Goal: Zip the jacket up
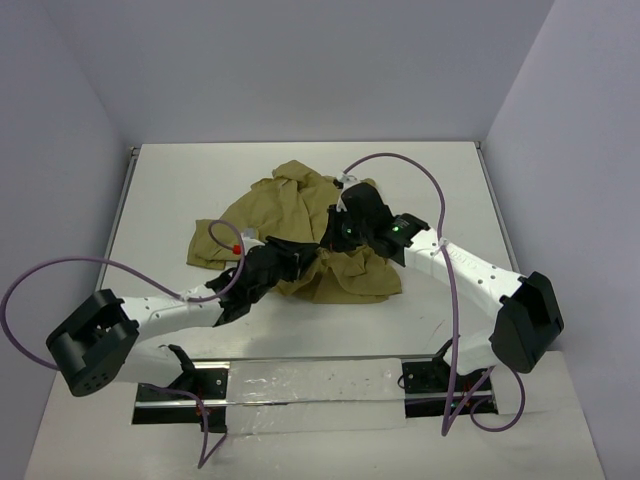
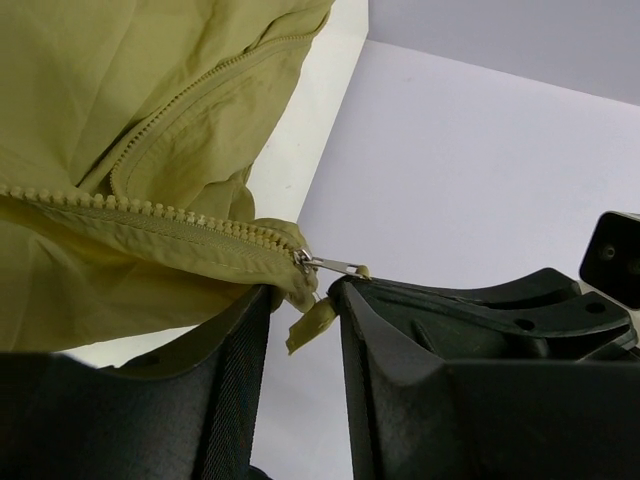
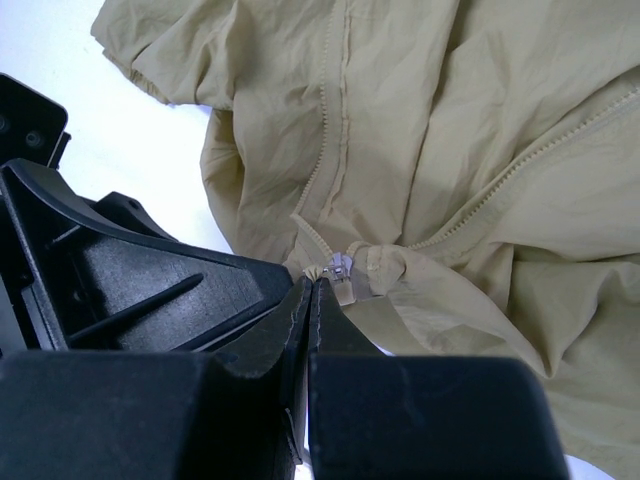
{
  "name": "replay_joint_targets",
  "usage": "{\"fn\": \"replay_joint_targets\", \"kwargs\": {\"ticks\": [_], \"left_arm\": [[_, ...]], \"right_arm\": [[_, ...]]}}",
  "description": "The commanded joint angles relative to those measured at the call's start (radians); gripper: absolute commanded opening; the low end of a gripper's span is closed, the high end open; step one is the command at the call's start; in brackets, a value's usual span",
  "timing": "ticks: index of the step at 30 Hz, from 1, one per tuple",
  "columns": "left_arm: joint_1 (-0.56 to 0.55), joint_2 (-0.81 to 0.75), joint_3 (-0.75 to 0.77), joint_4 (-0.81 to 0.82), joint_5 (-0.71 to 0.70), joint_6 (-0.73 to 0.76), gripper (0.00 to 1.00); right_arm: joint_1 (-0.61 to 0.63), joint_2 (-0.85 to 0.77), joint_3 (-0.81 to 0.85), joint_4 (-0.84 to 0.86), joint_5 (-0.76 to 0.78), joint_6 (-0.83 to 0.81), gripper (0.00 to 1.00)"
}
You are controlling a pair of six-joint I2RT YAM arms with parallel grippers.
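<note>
A: Checking the left side first. The left gripper (image 2: 303, 292) sits near the middle of the jacket (image 1: 300, 205), which lies bunched mid-table (image 1: 180, 190). Its jaws stand apart with the hem corner (image 2: 310, 322) hanging in the gap. One finger touches cloth, but I see nothing clamped.

B: Step in hand?

A: My reading: anchor the foot of the zipper so that the slider can be drawn up.

B: How to do it well?

A: Close on the hem corner just below the zipper slider (image 2: 303, 259), not on the slider or its pull tab (image 2: 338, 265). Then hold the tooth row (image 2: 150, 212) taut and straight, clear of the folds.

B: Right side?

A: The right gripper (image 3: 312, 284) is clenched, tips pressed together right at the slider. Its pull should probably run slowly along the tooth line, not lift off the table.

B: Unknowns?

A: I cannot tell whether the right tips pinch the pull tab or only sit against it. Bunched cloth hides whether both tooth rows are seated in the slider. In the top view both grippers cover the zipper's foot. The zipper's upper end is lost in folds, and I cannot separate sleeves from collar.
</note>
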Motion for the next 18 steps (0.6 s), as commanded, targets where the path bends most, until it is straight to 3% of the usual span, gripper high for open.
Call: {"fn": "replay_joint_targets", "kwargs": {"ticks": [1,7,14,18], "left_arm": [[0.003,0.028,0.048,0.061,0.028,0.016,0.38],[0.004,0.033,0.044,0.066,0.032,0.016,0.29],[0.016,0.016,0.023,0.071,0.036,0.016,0.0],[0.03,-0.013,-0.008,0.095,0.041,0.025,0.0]], "right_arm": [[-0.005,-0.037,0.005,0.023,-0.013,-0.003,0.0],[-0.005,-0.043,-0.008,0.028,-0.013,-0.002,0.0],[-0.005,-0.048,-0.012,0.026,-0.02,-0.004,0.0],[-0.005,-0.049,-0.011,0.024,-0.019,-0.008,0.0]]}}
